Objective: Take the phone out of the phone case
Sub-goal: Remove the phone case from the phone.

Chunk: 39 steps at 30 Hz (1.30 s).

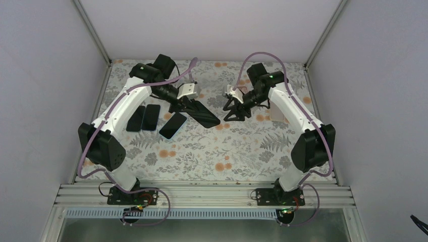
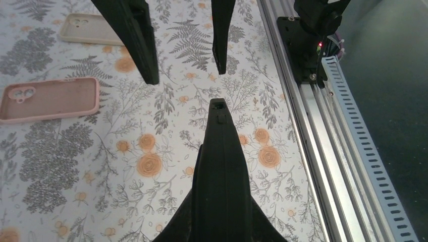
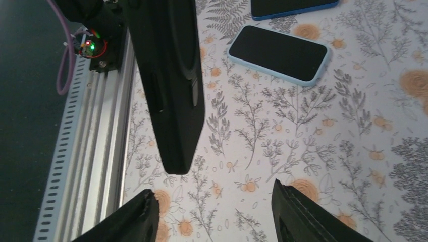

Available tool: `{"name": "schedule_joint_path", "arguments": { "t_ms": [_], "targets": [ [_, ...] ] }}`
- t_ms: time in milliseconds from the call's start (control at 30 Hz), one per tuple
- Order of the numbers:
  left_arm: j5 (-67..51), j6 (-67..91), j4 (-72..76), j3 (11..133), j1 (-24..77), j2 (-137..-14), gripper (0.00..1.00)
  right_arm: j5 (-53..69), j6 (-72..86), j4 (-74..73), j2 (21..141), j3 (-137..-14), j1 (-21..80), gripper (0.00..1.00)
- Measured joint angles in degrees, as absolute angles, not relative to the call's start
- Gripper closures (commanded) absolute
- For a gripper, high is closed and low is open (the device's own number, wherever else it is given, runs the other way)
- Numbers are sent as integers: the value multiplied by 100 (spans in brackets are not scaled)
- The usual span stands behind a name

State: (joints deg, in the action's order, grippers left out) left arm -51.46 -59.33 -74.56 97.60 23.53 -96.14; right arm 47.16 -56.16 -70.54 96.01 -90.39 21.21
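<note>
A black cased phone (image 1: 206, 116) is held edge-on in my left gripper (image 1: 189, 106), lifted above the flowered table. In the left wrist view the phone (image 2: 220, 161) runs straight out from between the shut fingers of my left gripper (image 2: 222, 224). My right gripper (image 1: 236, 108) is open and empty, just right of the phone's free end. In the right wrist view the phone (image 3: 171, 85) hangs in from the top. Its tip stops short of my right gripper (image 3: 214, 196), whose fingers (image 3: 144, 217) stand wide apart.
Three phones lie at the left: two dark ones (image 1: 135, 118) (image 1: 150, 117) and one in a light blue case (image 1: 173, 125) (image 3: 279, 53). An empty pink case (image 2: 50, 98) and a beige case (image 2: 91, 29) lie on the right side. The aluminium rail (image 2: 323, 126) runs along the near edge.
</note>
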Motion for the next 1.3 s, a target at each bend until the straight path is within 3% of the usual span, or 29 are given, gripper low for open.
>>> {"name": "schedule_joint_path", "arguments": {
  "t_ms": [867,1300],
  "targets": [
    [-5103,-5924,-7500,10245,2383,-9605,98,5070,-5714,-6921,9826,-8941,2121,50],
    [-5133,-5957,-7728,10108,2834,-9596,98,4558,-5205,-6386,10425,-9970,2088,49]
  ]
}}
